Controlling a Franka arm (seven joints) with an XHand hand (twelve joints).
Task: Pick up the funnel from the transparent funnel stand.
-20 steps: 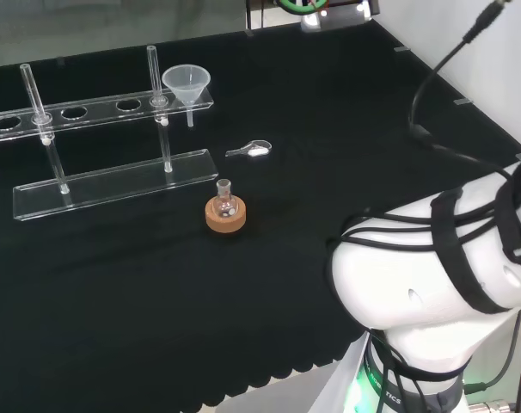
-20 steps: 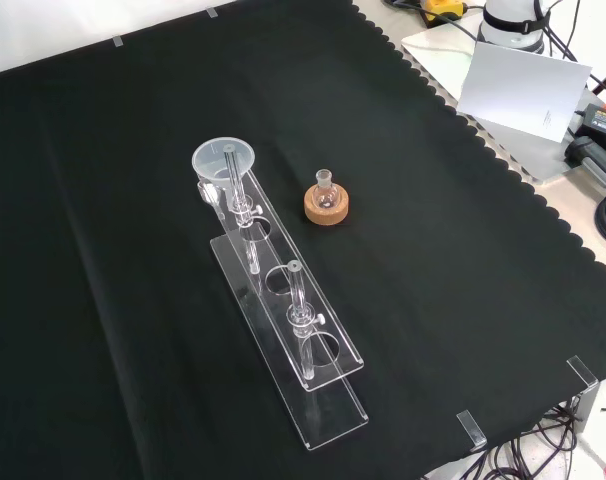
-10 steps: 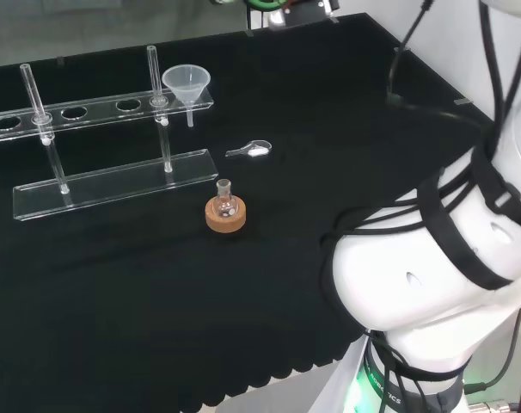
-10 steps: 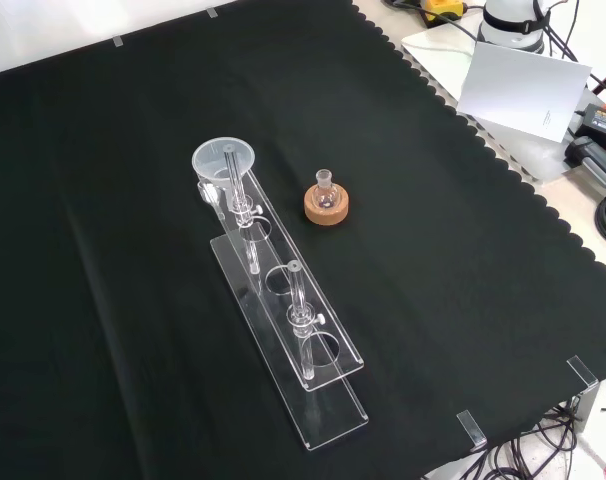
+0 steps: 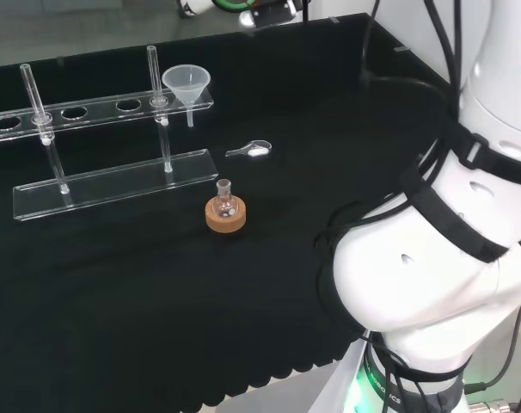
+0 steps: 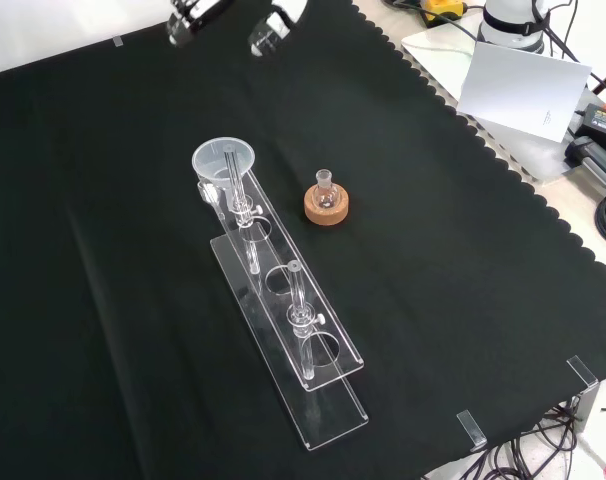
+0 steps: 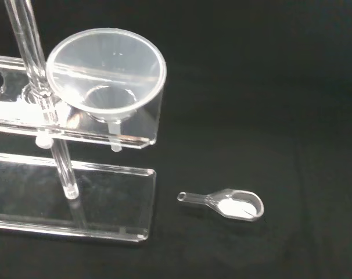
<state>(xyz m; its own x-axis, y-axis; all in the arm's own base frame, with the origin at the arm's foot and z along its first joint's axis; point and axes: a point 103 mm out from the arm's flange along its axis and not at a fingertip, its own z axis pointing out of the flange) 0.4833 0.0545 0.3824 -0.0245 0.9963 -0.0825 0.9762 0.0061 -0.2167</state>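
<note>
— One thing is changing: the arm is moving. In the head view its big white links at the right of the frame are standing taller than a second ago, and a white and black part of the robot is now coming into the top of the frame, above the rack. The front view is also showing that part entering at its upper left.

— Is anything on the counter [image 6: 463,250] moving?

— Nothing. The funnel [image 5: 186,83] is sitting in the end hole of the transparent funnel stand [image 5: 106,112], upper left in the head view, untouched. The small flask on its cork ring [image 5: 225,214] and the little scoop [image 5: 252,151] are lying where they were.

— So what is that meaning for the task?

— I judge the reach is only beginning; the arm is swinging over towards the stand, with the pick-up not yet made.

— And the robot hand?

— It is open. It is touching nothing, I think: the wrist view is looking down on the funnel [image 7: 106,72] with clear space around it.
</note>
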